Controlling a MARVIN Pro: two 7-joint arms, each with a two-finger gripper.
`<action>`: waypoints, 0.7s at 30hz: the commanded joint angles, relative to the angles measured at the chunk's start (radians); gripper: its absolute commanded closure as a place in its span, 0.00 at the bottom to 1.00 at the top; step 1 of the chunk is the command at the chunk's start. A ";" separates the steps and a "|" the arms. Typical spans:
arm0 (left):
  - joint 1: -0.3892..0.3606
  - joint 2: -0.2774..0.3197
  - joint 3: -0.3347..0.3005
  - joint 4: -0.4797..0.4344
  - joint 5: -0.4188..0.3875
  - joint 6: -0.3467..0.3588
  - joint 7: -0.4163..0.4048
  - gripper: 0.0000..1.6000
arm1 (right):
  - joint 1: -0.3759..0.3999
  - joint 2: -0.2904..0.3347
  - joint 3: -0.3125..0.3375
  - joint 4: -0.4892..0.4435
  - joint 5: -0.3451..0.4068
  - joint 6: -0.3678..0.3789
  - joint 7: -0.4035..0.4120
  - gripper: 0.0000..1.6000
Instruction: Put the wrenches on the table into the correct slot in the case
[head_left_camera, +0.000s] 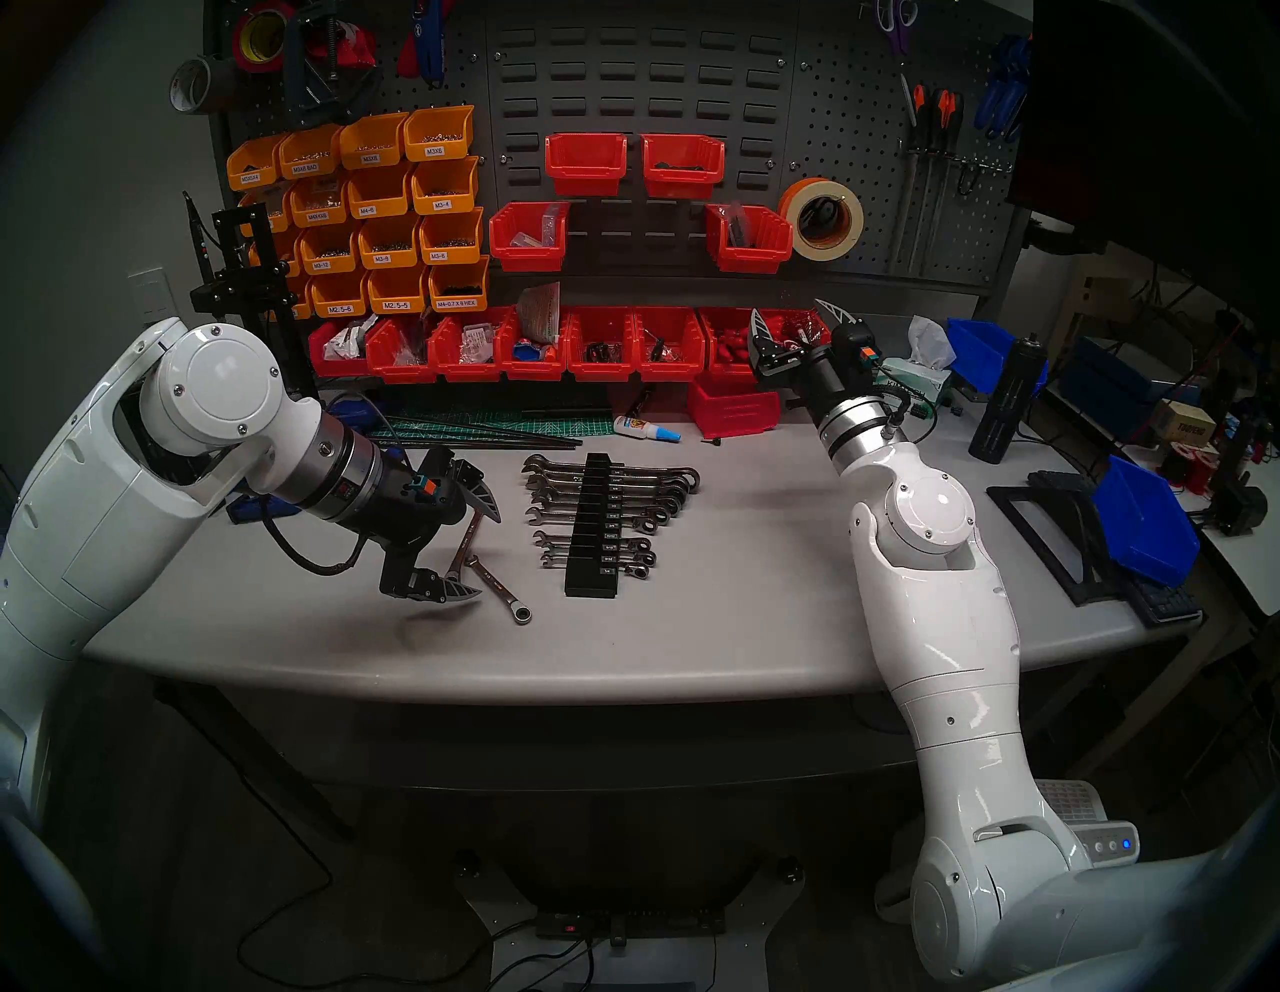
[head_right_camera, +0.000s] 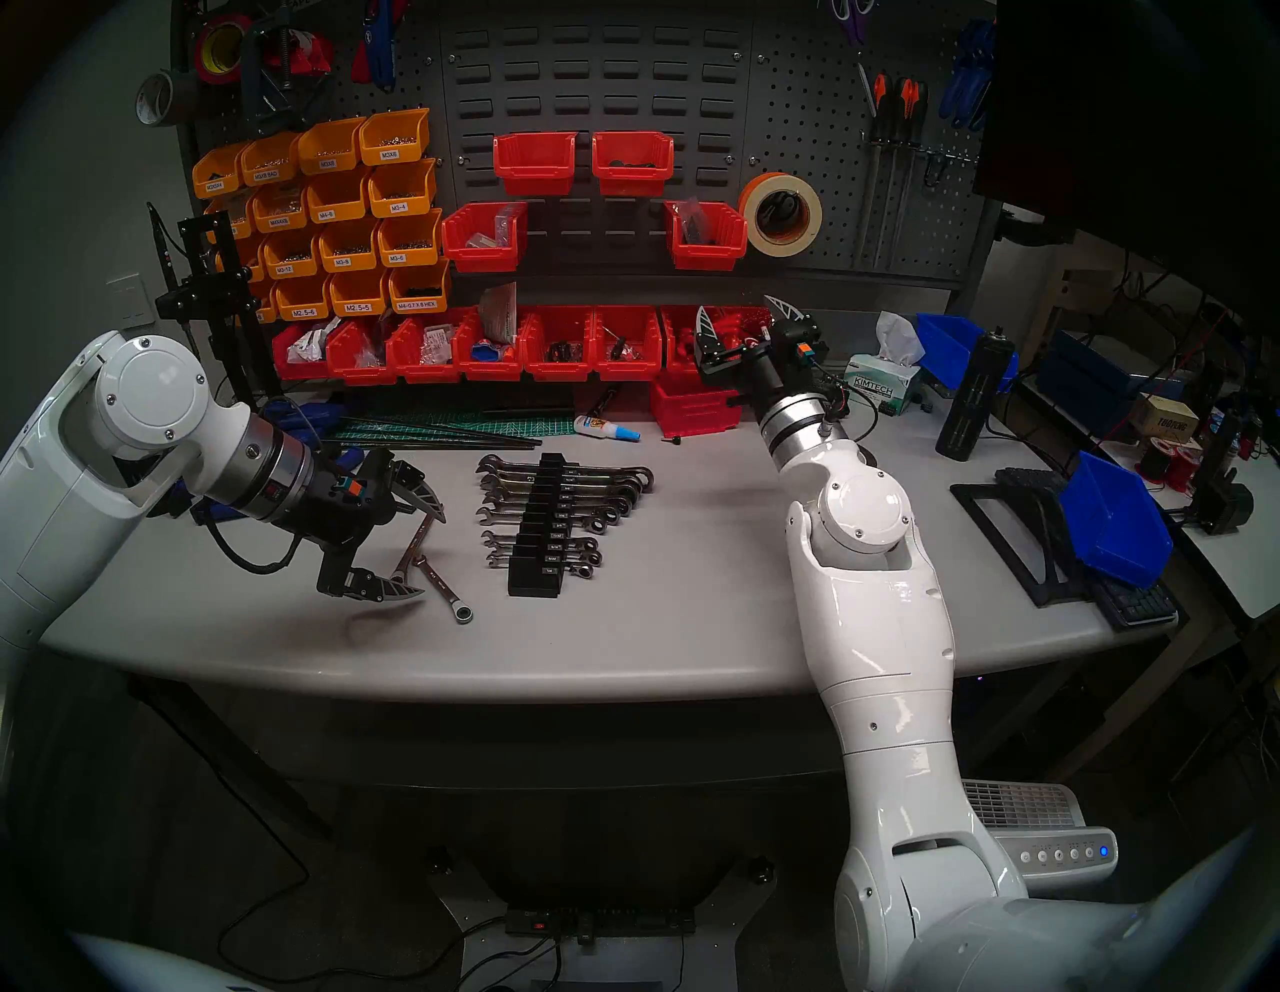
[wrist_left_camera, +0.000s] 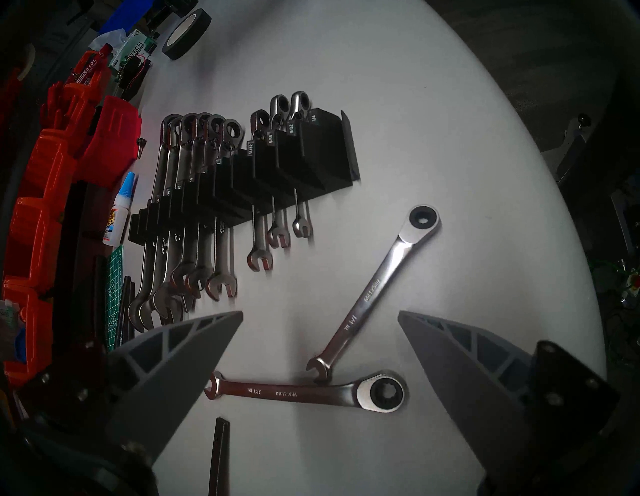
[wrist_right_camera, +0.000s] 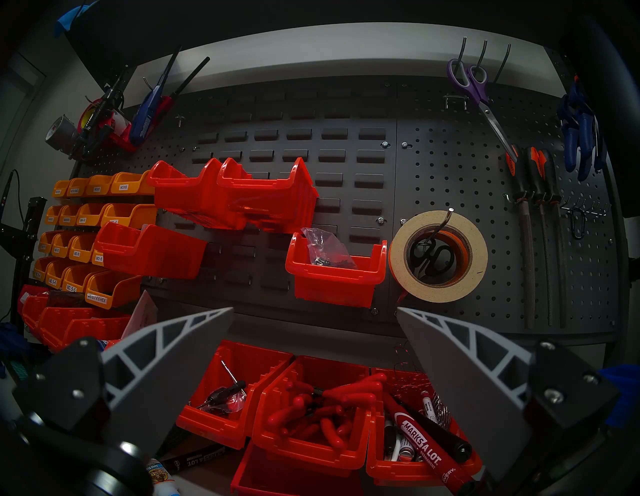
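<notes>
Wrenches first, at the far left of the work area: the left claw hangs spread wide and empty above two loose chrome wrenches on the counter, its fingers straddling them, probably lining up for a first pick. The wrench with its ring toward the counter's front edge lies out in plain sight; the other wrench is partly screened by the claw in the head views. In the left wrist view the first one's open end lies against the other's shank, forming a T, and the stamped sizes are too blurred to read with confidence. Just to the right stands the case, filled except for a gap partway along and another at its near end, likely their slots. Far right, the right claw points up toward the red bins, open and holding nothing, parked clear.
</notes>
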 joint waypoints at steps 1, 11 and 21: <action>-0.045 -0.012 0.014 -0.011 0.032 -0.001 -0.008 0.09 | 0.029 -0.001 -0.002 -0.033 0.000 -0.005 0.001 0.00; -0.057 -0.007 0.029 -0.008 0.059 0.014 -0.045 0.25 | 0.029 -0.001 -0.002 -0.033 0.000 -0.006 0.001 0.00; -0.082 -0.030 0.057 -0.018 0.103 0.025 -0.075 0.24 | 0.029 -0.001 -0.002 -0.033 0.000 -0.006 0.001 0.00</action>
